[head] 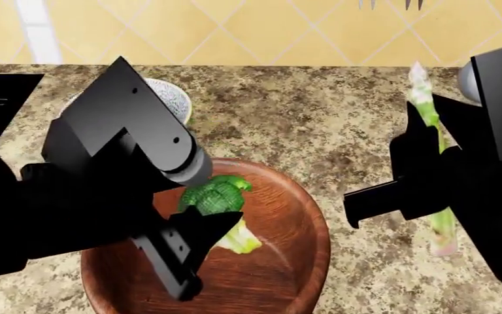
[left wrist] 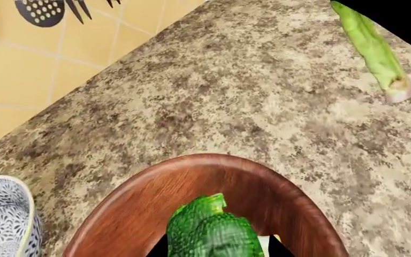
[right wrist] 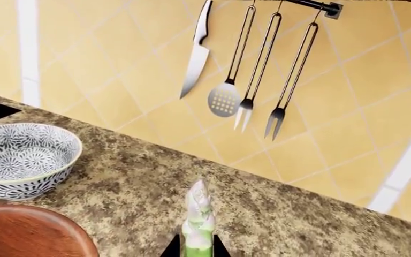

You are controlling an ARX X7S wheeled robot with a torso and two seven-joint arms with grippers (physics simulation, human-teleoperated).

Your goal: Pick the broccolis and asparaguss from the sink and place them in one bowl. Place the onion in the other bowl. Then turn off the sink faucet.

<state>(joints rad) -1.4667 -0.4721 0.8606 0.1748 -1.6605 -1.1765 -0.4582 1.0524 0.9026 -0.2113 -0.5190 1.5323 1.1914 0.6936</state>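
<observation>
My left gripper (head: pixel 206 219) is shut on a green broccoli (head: pixel 214 195) and holds it just above the inside of a brown wooden bowl (head: pixel 290 261). In the left wrist view the broccoli (left wrist: pixel 211 230) sits between the jaws over the wooden bowl (left wrist: pixel 127 206). My right gripper (head: pixel 427 180) is shut on a pale green asparagus (head: pixel 422 98), held upright above the counter to the right of the bowl. The asparagus tip (right wrist: pixel 199 217) rises from the jaws in the right wrist view. The onion, sink and faucet are out of view.
A blue-patterned white bowl (right wrist: pixel 20 155) stands on the speckled counter behind and left of the wooden bowl (right wrist: pixel 27 235); it also shows in the head view (head: pixel 174 98). A knife and utensils (right wrist: pixel 223 96) hang on the yellow tiled wall.
</observation>
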